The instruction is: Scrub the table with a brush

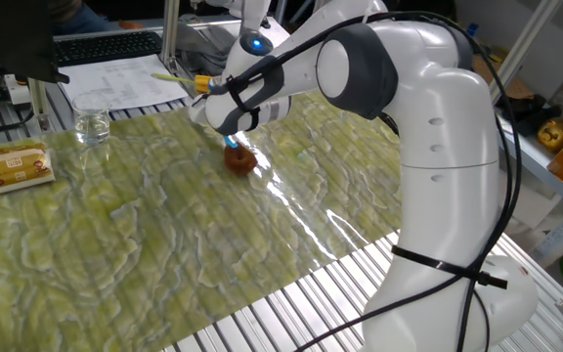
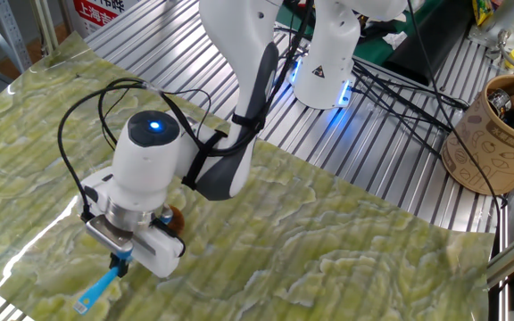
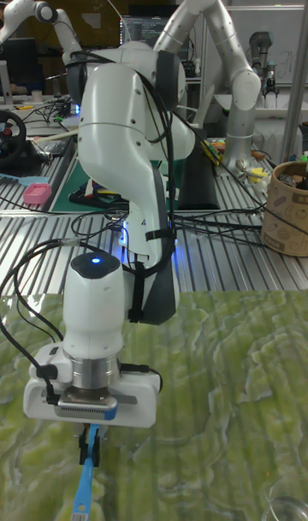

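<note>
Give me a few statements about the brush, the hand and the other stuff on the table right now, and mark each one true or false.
1. The hand is shut on the brush's blue handle. True.
2. The brush's bristle head is lifted well above the table. False: it rests on the yellow-green sheet.
3. A tan box lies on the sheet, apart from the brush. True.
4. The clear glass lies tipped on its side. False: it stands upright.
5. The brown patterned cup stands on the sheet. False: it stands on the bare metal slats.

Legible Chinese text on the red sign here.
</note>
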`<move>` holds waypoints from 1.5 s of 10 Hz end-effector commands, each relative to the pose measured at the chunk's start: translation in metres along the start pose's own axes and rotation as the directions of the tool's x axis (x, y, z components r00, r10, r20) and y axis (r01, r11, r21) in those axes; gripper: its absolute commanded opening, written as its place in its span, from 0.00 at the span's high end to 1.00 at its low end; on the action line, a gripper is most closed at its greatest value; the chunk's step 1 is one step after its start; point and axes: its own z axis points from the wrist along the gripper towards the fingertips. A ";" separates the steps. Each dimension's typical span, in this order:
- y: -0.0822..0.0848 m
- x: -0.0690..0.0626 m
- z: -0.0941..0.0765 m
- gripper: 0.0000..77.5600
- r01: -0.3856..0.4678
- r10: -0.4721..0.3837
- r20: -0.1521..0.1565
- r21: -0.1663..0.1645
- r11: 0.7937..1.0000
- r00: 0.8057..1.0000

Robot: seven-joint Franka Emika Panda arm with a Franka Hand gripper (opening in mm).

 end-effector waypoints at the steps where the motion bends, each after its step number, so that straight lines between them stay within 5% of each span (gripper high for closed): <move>1: 0.017 0.000 -0.001 0.99 -0.078 0.079 0.000 -0.042 0.996 0.997; 8: 0.079 0.014 -0.013 0.99 -0.256 0.255 -0.012 -0.056 0.965 0.967; 11: 0.089 0.018 -0.019 0.99 -0.299 0.294 -0.063 -0.083 0.951 0.954; 13: 0.094 0.021 -0.025 0.99 -0.328 0.309 -0.152 -0.122 0.937 0.939; 15: 0.095 0.022 -0.025 0.99 -0.369 0.345 -0.164 -0.146 0.918 0.924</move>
